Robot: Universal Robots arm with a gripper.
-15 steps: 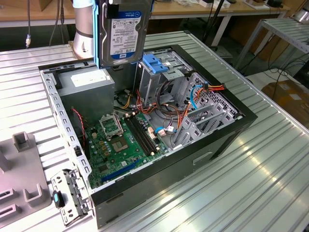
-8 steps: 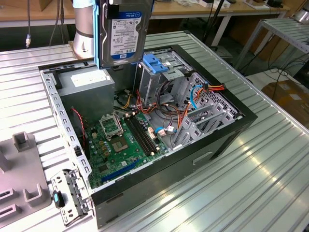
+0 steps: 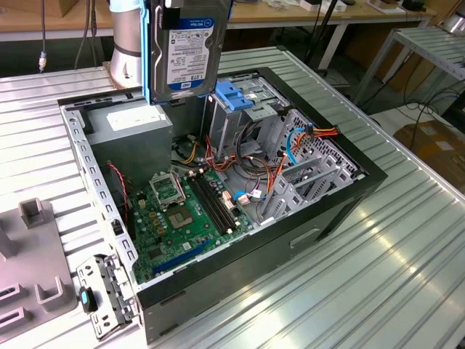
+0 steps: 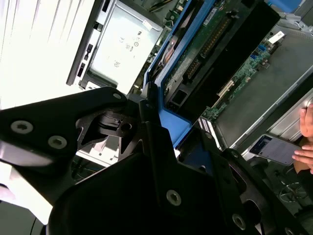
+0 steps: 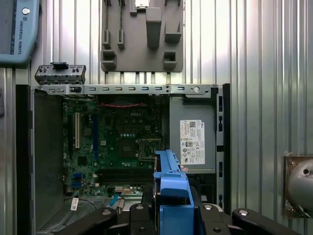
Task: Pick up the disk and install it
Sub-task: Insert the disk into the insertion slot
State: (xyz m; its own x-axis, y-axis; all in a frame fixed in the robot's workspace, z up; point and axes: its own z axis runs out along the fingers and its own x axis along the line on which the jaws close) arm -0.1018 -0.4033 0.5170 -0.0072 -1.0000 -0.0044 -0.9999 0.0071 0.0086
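Blue-railed and silver-grey, the disk (image 3: 183,52) hangs upright, clamped in the pincer (image 5: 172,215). It sits above the open computer case (image 3: 341,196), between the power supply (image 3: 131,123) and the drive cage (image 3: 247,120). It is likely held edge-down to suit the cage's slot.
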